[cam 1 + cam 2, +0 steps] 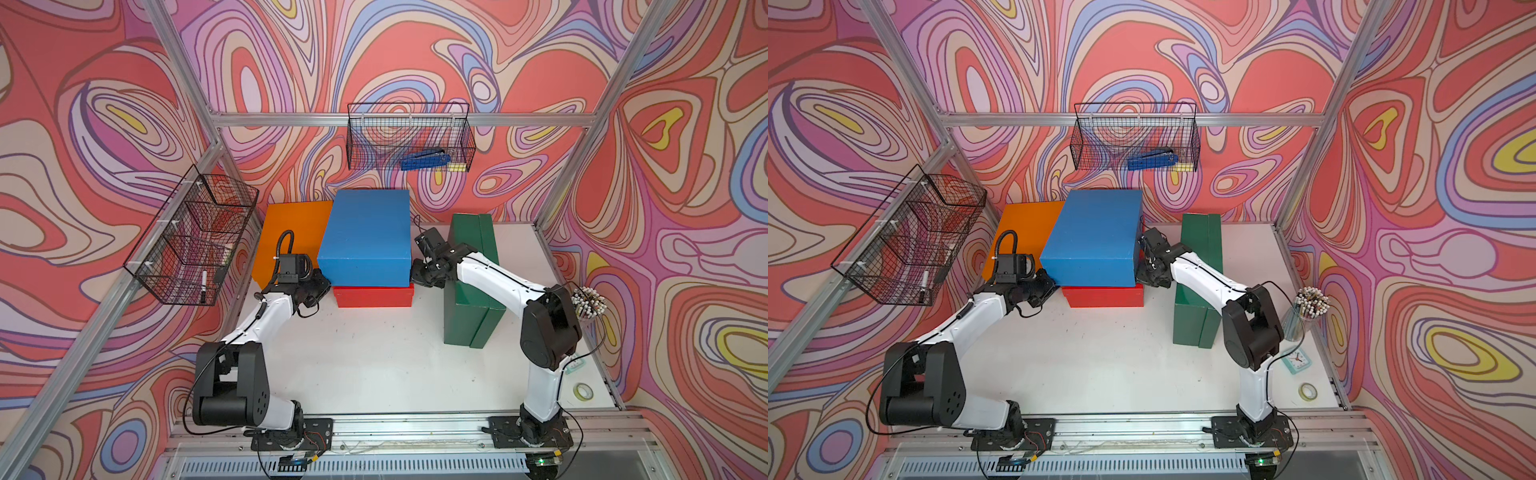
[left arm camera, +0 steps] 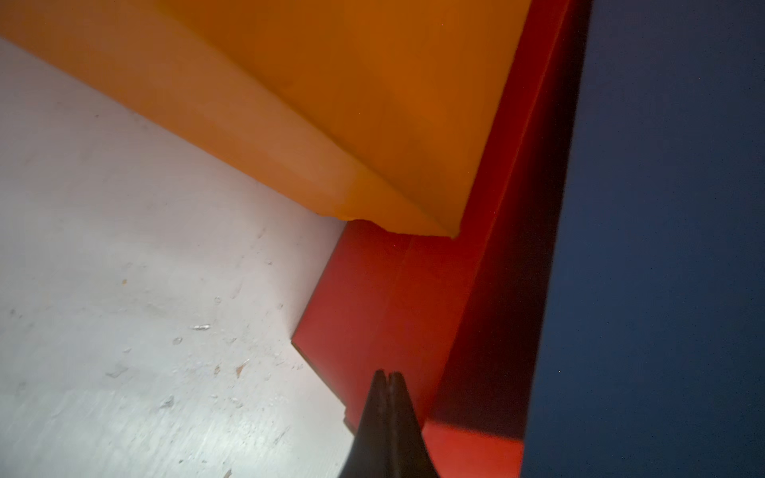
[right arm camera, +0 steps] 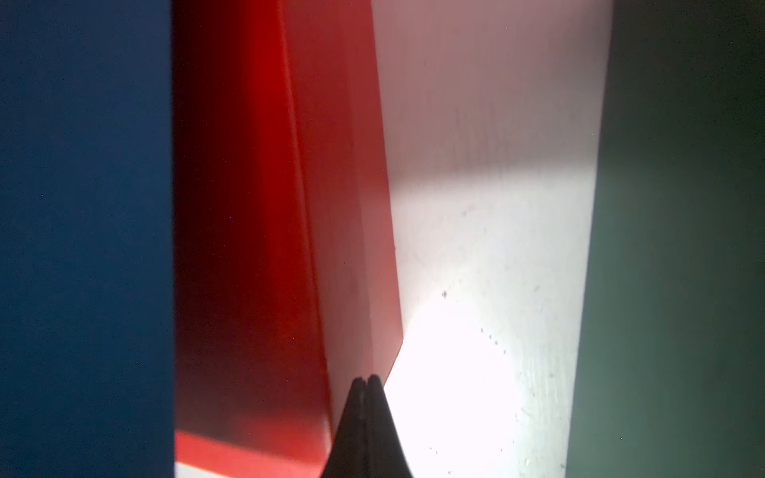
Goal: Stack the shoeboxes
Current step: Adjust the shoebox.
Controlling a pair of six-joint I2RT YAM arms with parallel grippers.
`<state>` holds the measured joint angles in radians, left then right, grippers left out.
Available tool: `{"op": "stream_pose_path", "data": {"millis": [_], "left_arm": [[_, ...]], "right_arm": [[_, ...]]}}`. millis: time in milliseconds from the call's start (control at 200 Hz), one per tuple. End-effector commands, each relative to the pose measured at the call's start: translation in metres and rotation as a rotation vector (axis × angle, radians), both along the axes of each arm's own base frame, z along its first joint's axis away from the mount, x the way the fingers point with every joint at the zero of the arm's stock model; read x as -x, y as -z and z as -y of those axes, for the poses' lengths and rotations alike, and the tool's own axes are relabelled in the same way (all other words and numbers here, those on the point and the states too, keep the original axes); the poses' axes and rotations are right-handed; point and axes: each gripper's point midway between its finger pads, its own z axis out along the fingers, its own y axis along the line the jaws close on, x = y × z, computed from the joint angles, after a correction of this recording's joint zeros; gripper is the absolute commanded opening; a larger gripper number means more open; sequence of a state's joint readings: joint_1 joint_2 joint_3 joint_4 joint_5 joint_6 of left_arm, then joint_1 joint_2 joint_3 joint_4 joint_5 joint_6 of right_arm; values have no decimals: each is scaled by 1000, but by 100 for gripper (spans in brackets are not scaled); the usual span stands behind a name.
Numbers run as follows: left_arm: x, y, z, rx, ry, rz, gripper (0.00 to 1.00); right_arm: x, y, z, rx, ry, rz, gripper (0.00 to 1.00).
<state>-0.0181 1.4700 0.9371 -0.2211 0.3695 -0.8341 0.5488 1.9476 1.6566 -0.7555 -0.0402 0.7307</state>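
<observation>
Pinching blue box (image 1: 365, 232) between left end effector (image 2: 387, 374) and right end effector (image 3: 365, 377), both clenched empty, pressing opposite sides; holding it over red box (image 1: 374, 296) on table (image 1: 374, 365); risking slipping or tilting, with friction alone seemingly carrying it; risking bumping orange box (image 1: 291, 232) and green box (image 1: 469, 282) alongside.

Front of table (image 1: 395, 365) open; green box (image 1: 469, 307) blocks R, orange box (image 1: 291, 224) rear L.

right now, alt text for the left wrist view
The shut left gripper points at a corner of the red shoebox on the white table. A blue shoebox looms close over the red one, and an orange shoebox sits beyond it.
</observation>
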Motion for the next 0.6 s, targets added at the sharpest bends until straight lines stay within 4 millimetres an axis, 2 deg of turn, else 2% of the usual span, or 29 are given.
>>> {"op": "stream_pose_path", "data": {"millis": [0,295,511,596], "left_arm": [[-4,7,13,12,62,-31,0],[-13,33,16,20,78,-84,0],[-11,38,17,26,81,-83,0],[-11,41,17,32,75,-84,9]], "right_arm": [[-19,5,-8,-30,-18,0,0],[-39,29,-12,-86,-6,-39,0],[-47,23,-12,-197,5,-8,0],[-49,20,-14,-251,5,-3,0]]}}
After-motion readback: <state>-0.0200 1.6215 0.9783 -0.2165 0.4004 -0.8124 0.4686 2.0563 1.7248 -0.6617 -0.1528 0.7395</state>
